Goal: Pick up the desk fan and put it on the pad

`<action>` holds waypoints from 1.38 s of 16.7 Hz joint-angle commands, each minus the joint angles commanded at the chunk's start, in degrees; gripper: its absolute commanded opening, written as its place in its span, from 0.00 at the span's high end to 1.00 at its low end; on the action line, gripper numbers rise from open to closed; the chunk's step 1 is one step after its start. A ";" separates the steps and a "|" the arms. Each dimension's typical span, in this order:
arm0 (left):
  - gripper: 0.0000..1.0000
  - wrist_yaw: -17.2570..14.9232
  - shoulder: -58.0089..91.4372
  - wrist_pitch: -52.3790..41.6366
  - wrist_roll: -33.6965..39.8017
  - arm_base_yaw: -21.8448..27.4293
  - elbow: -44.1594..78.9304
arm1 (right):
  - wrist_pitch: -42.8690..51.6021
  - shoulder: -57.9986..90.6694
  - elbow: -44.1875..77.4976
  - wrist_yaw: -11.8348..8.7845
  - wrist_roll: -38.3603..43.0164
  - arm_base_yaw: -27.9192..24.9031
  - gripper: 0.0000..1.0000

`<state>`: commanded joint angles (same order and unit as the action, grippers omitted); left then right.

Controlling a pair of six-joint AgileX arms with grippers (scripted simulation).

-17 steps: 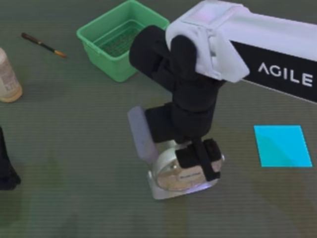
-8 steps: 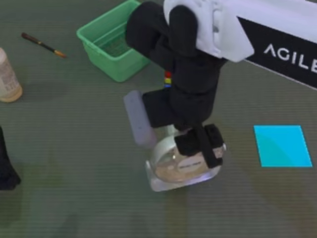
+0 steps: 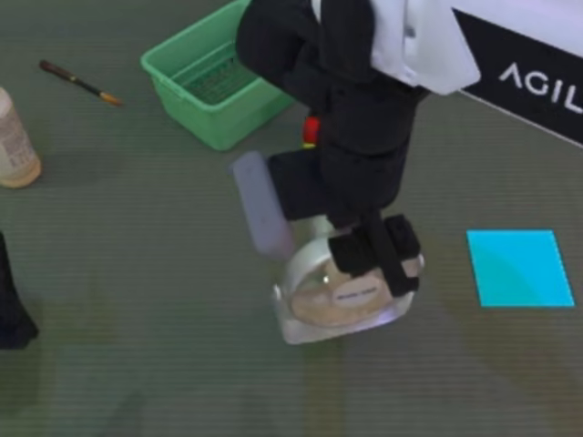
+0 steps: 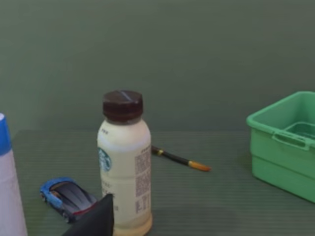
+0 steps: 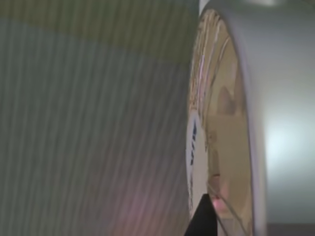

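From above, the fan (image 3: 342, 300) is held above the table (image 3: 137, 273) near its middle, well to the left of the pad (image 3: 519, 267), which lies flat and bare toward the table's right edge. The right gripper (image 3: 375, 264) is down on the fan from above, its black fingers (image 3: 401, 246) over the upper right part of the ring guard and overlapping the beige centre with its label; the jaws look closed onto the guard's rim, with the fan's base and lower left rim sticking out past them. A grey slab just up and left of the fan, beside the arm's wrist, cannot be identified. A green basket (image 3: 214, 77) stands up and left of the fan, a brush (image 3: 80, 84) lies left of the basket, and a bottle (image 3: 16, 141) stands at the table's left edge. The left arm shows only as a dark shape (image 3: 14, 309) at that edge, below the bottle. In the left wrist view, the bottle (image 4: 124, 162) stands upright close by, with a blue toy car (image 4: 66, 196) beside it, the brush (image 4: 179, 159) behind it and the basket (image 4: 288, 142) farther off; only a dark tip (image 4: 96, 219) of the left gripper shows, so I cannot tell how its jaws stand. The right side of the right wrist view is filled by the fan (image 5: 231, 123) at very close range, its silver rim and beige face running alongside a dark fingertip (image 5: 203, 216) that touches the face.
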<state>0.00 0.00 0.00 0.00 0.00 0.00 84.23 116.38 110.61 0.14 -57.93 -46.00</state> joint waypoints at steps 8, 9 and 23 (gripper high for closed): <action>0.00 0.00 0.00 0.00 0.00 0.00 0.00 | -2.52 -7.41 -10.00 -0.04 -11.71 21.78 1.00; 0.00 0.00 0.00 0.00 0.00 0.00 0.00 | -2.85 -8.44 -11.43 -0.04 -13.41 24.89 1.00; 0.00 0.00 0.00 0.00 0.00 0.00 0.00 | -10.19 -10.64 -21.06 -0.06 -18.05 32.19 1.00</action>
<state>0.00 0.00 0.00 0.00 0.00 0.00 74.05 105.74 89.55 0.08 -75.98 -13.80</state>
